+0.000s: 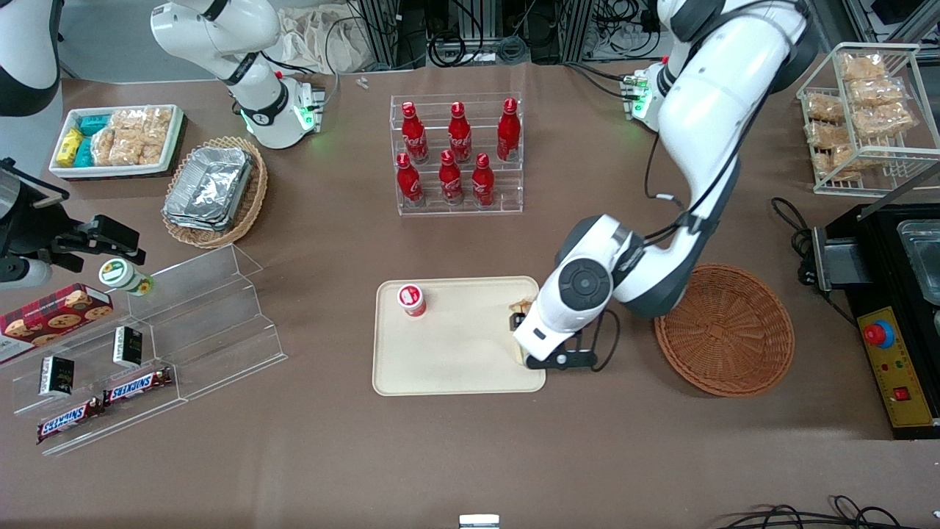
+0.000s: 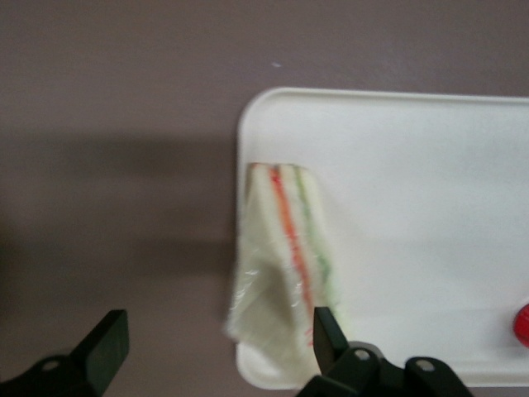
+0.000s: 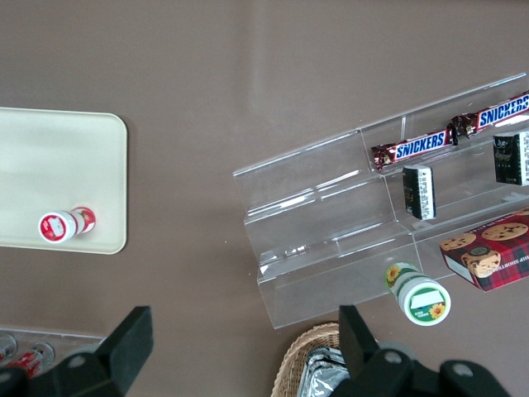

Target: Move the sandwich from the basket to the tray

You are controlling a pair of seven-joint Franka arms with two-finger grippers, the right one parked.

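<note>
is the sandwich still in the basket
No, the sandwich lies at the tray edge below the open gripper; the basket is empty.

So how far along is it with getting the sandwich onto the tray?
Nearly done. The basket is empty, and the sandwich lies on the tray at its edge nearest the basket, one corner overhanging the rim. The gripper is open just above it, fingers apart and not gripping. What looks left is for the arm to lift clear.

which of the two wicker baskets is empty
The reddish-brown basket beside the tray, toward the working arm's end. The tan basket holds foil containers. The open gripper hovers over the sandwich.
</note>
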